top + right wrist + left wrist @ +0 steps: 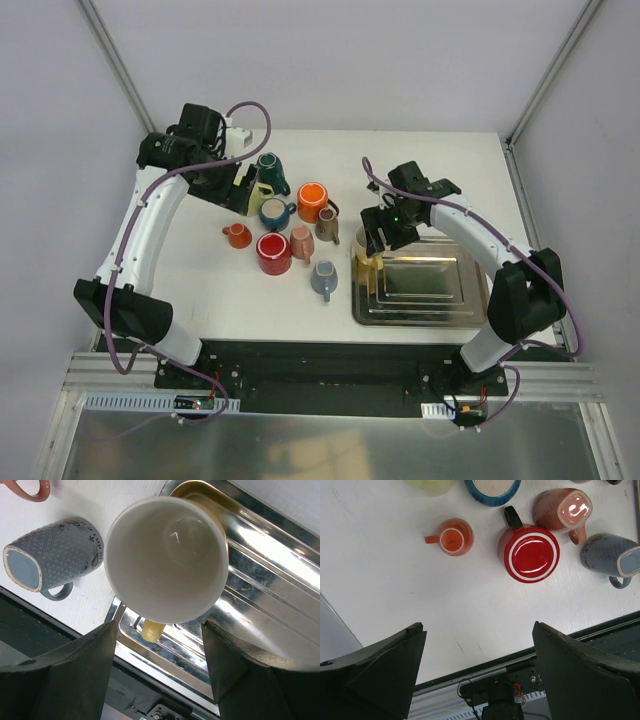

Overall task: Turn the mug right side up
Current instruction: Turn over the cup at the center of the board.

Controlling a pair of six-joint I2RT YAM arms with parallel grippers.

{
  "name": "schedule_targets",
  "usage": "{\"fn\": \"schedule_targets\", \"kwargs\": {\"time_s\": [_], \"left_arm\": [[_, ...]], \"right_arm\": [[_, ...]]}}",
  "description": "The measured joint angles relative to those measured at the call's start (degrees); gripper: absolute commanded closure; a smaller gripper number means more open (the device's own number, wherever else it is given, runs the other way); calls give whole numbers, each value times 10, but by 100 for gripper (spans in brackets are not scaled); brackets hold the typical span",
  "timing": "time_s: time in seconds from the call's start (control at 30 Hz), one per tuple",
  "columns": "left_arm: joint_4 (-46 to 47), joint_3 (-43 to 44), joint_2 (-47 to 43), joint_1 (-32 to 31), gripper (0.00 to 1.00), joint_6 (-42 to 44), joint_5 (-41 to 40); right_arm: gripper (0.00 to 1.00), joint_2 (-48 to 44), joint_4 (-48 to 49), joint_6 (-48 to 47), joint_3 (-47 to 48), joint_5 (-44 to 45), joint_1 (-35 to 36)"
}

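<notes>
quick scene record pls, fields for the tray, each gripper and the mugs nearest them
tray: metal, near right of table
cream mug: mouth up, at tray's far left corner
right gripper: open, over cream mug, not gripping
left gripper: open, empty, far left of table
grey mug: base up, left of tray
red mug: seems base up, mid table

The yellow mug (167,560), white inside, stands upright, its mouth facing the ceiling, on the far left corner of the metal tray (270,595), its handle by the rim.
</notes>
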Motion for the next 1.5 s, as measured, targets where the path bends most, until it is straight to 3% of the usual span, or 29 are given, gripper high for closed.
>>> {"fn": "schedule_targets", "kwargs": {"time_s": [0.5, 0.83, 1.07, 1.17, 1.33, 1.5], "left_arm": [[48, -25, 8, 15, 8, -14, -36], [165, -2, 146, 15, 10, -17, -5], [201, 45, 215, 15, 9, -40, -3], [206, 37, 193, 20, 8, -69, -3], [213, -41, 81, 32, 9, -106, 23], [216, -126, -40, 37, 10, -85, 40]], "right_arm": [[19, -10, -2, -24, 4, 16, 0], [19, -95, -38, -62, 40, 16, 0], [21, -69, -49, -94, 127, 30, 0], [25, -26, -33, -99, 181, 29, -1], [41, 94, -24, -118, 283, 4, -4], [44, 216, -25, -175, 364, -43, -9]]}}
